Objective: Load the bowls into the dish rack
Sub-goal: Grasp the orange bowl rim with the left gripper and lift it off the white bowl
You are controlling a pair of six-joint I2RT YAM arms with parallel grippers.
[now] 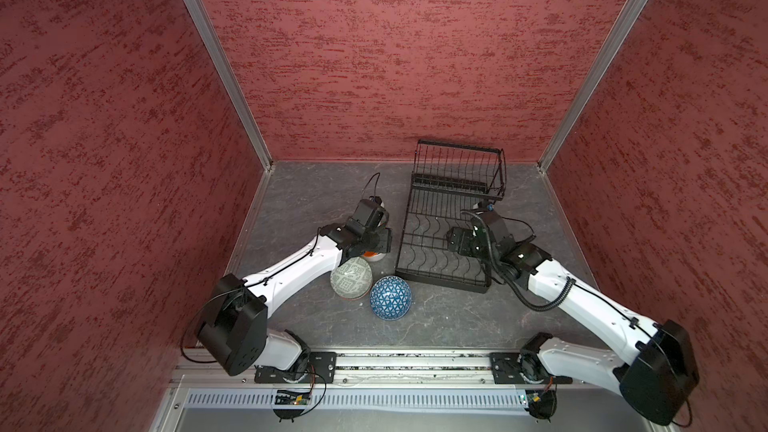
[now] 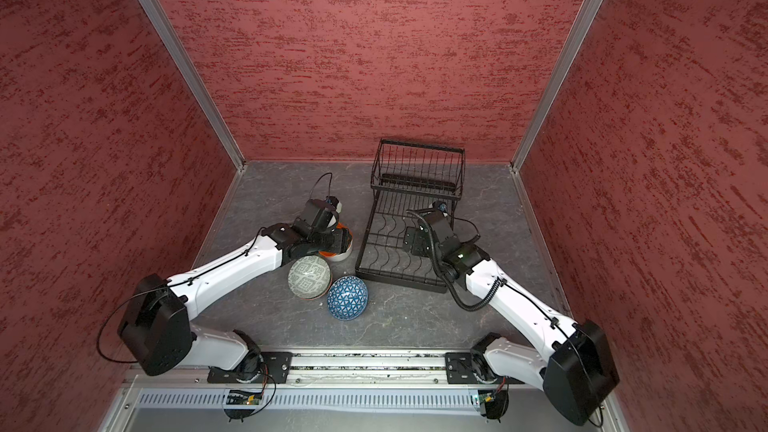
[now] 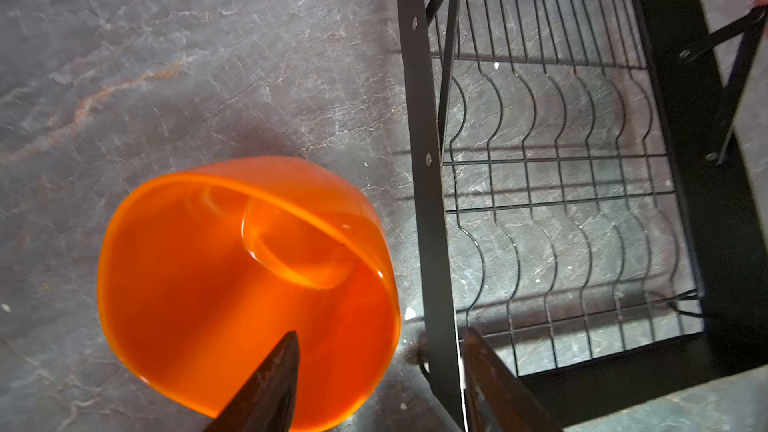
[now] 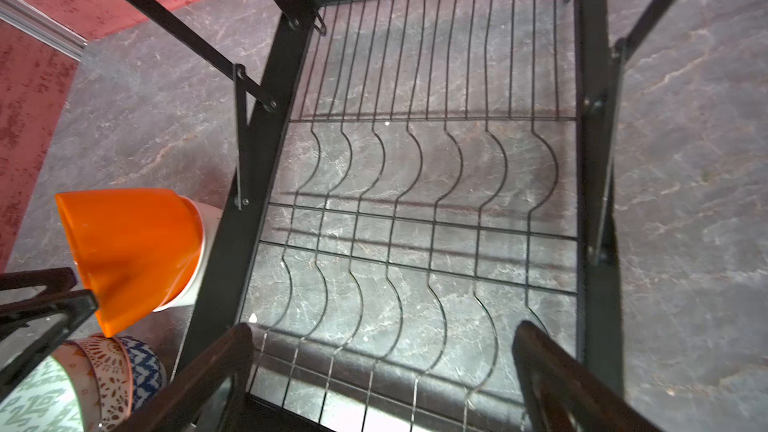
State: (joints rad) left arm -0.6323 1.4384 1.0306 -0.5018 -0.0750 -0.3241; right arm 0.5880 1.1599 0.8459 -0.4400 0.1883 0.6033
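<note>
Orange plastic was what worried me. The orange bowl (image 3: 232, 268) lay tipped on its side just beside the dish rack (image 3: 419, 118), its base tucked into the white bowl (image 4: 210, 218). My left gripper (image 3: 380, 333) stood about half wide, astride the bowl's wall: one finger inside, the other outside, with a gap on the outer side, so I saw no clamp yet.

That outer finger sat right against the rack's side rail. If it caught there as the jaws came together, I judged it would shove the rack instead of pinching the bowl. A one-sided pinch on a thin, slick wall could also let the bowl swing or slip out on the lift, and the white bowl might drag along.

My right gripper (image 4: 384, 326) hung wide and empty over the rack's wavy slots, which were all bare. It sat where the bowl had to go, so the arms could clash.

The grey-green bowl (image 1: 351, 278) and the blue bowl (image 1: 390, 298) waited right side up nearby, close under the left arm.
</note>
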